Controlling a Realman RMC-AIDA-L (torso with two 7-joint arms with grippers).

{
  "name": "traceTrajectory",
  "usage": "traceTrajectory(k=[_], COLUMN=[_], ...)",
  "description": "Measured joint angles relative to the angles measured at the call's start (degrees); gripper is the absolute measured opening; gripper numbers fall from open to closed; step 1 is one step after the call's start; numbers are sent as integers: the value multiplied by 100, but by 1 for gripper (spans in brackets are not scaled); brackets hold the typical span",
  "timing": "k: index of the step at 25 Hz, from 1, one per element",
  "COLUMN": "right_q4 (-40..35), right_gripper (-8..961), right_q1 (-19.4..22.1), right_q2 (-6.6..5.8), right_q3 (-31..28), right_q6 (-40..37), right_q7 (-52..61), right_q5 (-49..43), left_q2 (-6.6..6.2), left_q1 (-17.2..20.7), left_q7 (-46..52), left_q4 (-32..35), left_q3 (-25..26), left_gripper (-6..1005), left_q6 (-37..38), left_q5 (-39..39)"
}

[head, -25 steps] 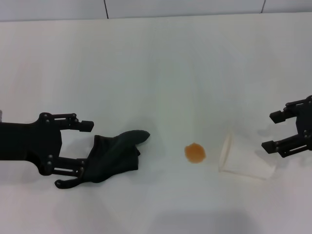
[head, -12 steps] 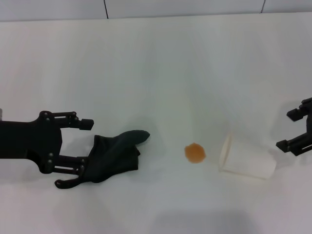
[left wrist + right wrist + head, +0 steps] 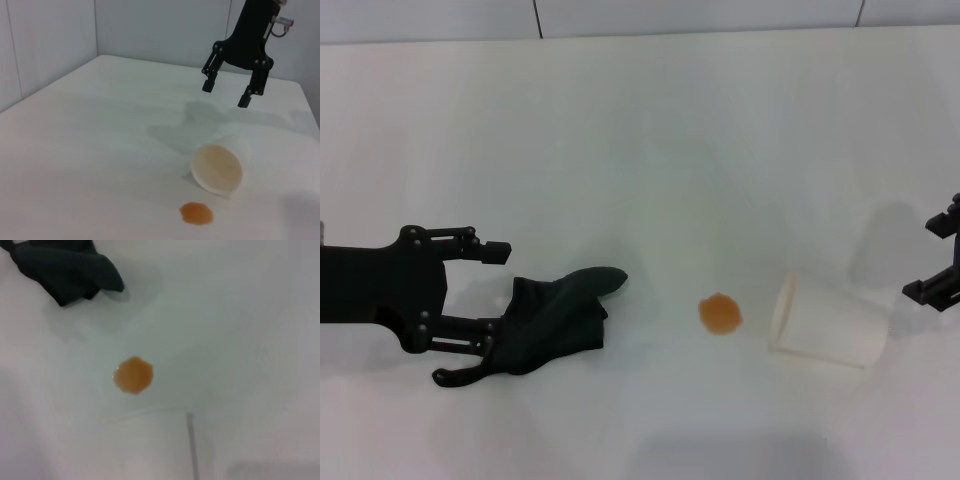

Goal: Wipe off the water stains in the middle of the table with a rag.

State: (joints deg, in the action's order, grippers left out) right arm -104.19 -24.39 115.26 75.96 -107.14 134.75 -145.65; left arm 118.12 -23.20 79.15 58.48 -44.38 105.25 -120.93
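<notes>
The orange-brown water stain (image 3: 720, 313) sits on the white table (image 3: 640, 150), near the middle. The dark green-black rag (image 3: 555, 315) lies crumpled to its left, pointed tip toward the stain. My left gripper (image 3: 480, 315) is open at the rag's left edge, its lower finger above the cloth. My right gripper (image 3: 923, 258) is open and empty at the right edge, lifted clear of the cup; the left wrist view shows it (image 3: 225, 95) above the table. The right wrist view shows the stain (image 3: 133, 375) and the rag (image 3: 65, 267).
A translucent whitish plastic cup (image 3: 825, 325) lies on its side just right of the stain, mouth toward it; it also shows in the left wrist view (image 3: 220, 165). Dark seam lines run up the wall behind the table's far edge (image 3: 538, 18).
My right gripper has drawn back to the right, away from the cup. The left gripper, rag, stain and cup have stayed where they were.
</notes>
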Motion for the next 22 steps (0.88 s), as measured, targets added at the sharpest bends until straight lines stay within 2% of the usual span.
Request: traceTrajectory(k=[11,22], right_q4=[-106,166], right_gripper=[790,787], right_q1=[-70,16], right_q2=[12,22], right_q3=[268,626], right_q6=[-246,83], right_q7=[199,210], right_q5=[-11,-8], left_q2=[-16,-26], left_q1=[0,-1], left_q7=[-5,-2], left_q4=[-4,-12], left_q3=[8,0], left_gripper=[829,829], left_q6=[-30,-37], left_q5=[0,0])
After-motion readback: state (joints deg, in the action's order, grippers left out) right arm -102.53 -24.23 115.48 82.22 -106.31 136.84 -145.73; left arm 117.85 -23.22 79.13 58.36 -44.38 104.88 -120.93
